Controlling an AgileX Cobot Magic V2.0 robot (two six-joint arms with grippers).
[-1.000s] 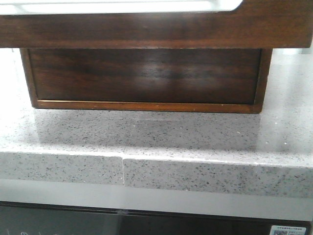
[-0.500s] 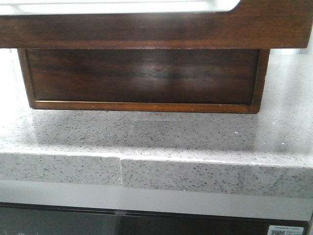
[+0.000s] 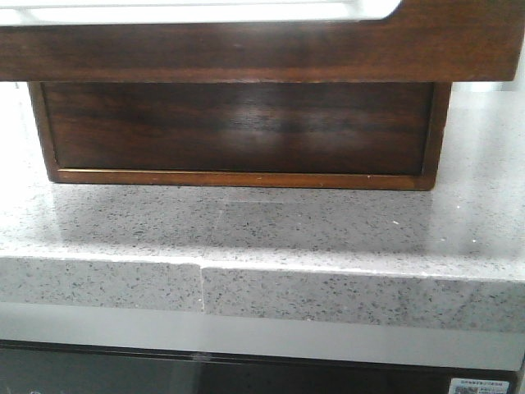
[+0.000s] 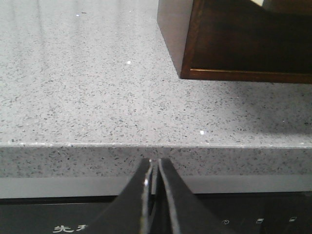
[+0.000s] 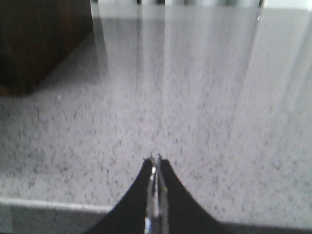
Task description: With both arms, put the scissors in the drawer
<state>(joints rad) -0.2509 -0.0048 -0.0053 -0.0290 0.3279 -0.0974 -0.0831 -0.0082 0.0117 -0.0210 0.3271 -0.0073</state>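
Note:
The drawer [image 3: 246, 51] is pulled out toward me at the top of the front view; its plain dark brown front fills the width and a strip of its white inside [image 3: 189, 10] shows above. The scissors are not in any view. My left gripper [image 4: 154, 161] is shut and empty, just in front of the stone counter's front edge [image 4: 97, 158]. My right gripper [image 5: 155, 158] is shut and empty, low over the counter top. Neither gripper shows in the front view.
The wooden chest [image 3: 238, 127] stands on the grey speckled counter [image 3: 246, 222] under the open drawer. Its corner shows in the left wrist view [image 4: 234, 44] and its side in the right wrist view [image 5: 34, 39]. A dark panel [image 3: 246, 373] lies below the counter.
In the front view the chest and drawer have shifted a little to the left. No gripper shows in those frames.

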